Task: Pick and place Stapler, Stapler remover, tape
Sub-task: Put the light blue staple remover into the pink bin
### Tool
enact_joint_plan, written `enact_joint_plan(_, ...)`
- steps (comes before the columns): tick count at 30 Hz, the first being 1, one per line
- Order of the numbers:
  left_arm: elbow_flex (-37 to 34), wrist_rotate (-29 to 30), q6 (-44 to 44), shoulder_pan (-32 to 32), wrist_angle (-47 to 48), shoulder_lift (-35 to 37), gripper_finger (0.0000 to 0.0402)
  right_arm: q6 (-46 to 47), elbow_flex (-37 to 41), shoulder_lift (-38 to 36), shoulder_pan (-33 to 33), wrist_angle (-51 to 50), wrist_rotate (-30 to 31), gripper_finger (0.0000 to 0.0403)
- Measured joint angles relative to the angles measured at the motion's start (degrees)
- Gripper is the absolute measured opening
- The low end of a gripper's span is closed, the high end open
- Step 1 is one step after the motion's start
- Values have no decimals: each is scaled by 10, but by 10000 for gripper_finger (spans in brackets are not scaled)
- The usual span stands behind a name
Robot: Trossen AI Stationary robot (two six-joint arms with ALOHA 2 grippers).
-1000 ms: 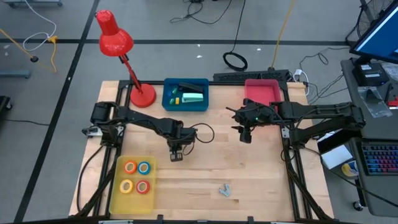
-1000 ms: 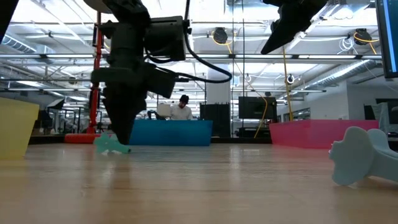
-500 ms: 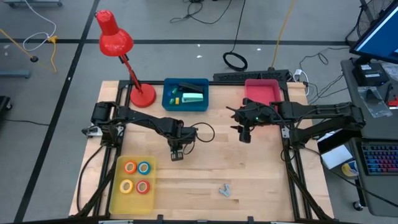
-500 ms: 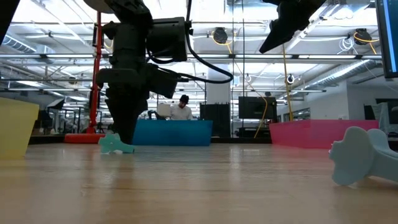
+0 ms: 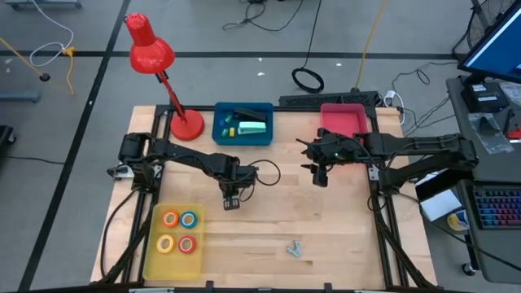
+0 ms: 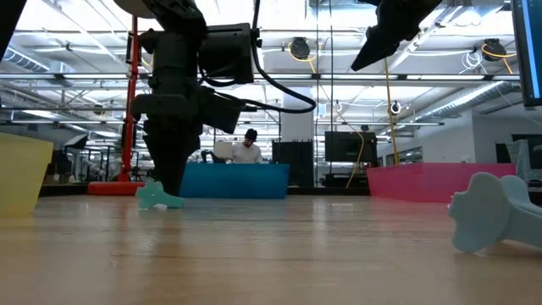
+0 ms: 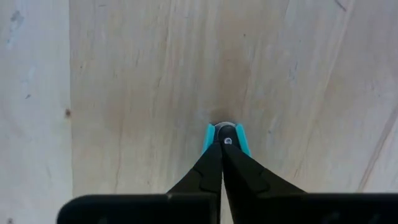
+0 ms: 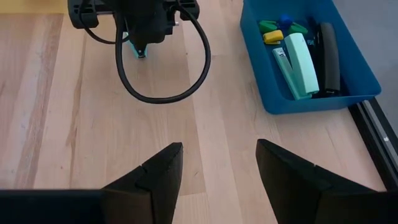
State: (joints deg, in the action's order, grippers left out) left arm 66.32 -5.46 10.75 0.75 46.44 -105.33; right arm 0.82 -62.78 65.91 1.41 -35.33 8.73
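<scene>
Down on the table (image 5: 342, 236), the left gripper (image 7: 222, 144) pinches a teal stapler remover (image 7: 224, 133), bare wood all around. Well apart, the right gripper (image 8: 217, 163) hangs with fingers spread.

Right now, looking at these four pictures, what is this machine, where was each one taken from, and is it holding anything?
It is a robot with two dark arms at a wooden table. One camera looks down from above, one sits at table height, and one rides on each wrist. The left gripper is closed on a small teal stapler remover at the table's surface. The right gripper hangs open and empty above the table. A yellow tray holds four tape rolls, a blue bin holds a pale green stapler, and a pink bin sits beside it.
</scene>
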Motion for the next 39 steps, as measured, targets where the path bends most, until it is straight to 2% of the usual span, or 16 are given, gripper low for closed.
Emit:
enact_joint_plan(5, 0, -1, 2, 0, 4, 17, 46, 0, 0, 0, 0, 0, 0, 196)
enact_joint_plan(13, 4, 40, 17, 0, 6, 40, 114, -4, 0, 0, 0, 9, 0, 196)
enact_joint_plan(17, 3, 46, 26, 0, 37, 35, 138, -6, 0, 0, 0, 8, 0, 196)
enact_joint_plan(30, 3, 56, 15, -6, 55, 32, 199, -15, 0, 0, 0, 8, 0, 196)
enact_joint_plan(39, 3, 60, -4, -55, 56, 32, 226, -15, 0, 0, 0, 8, 0, 196)
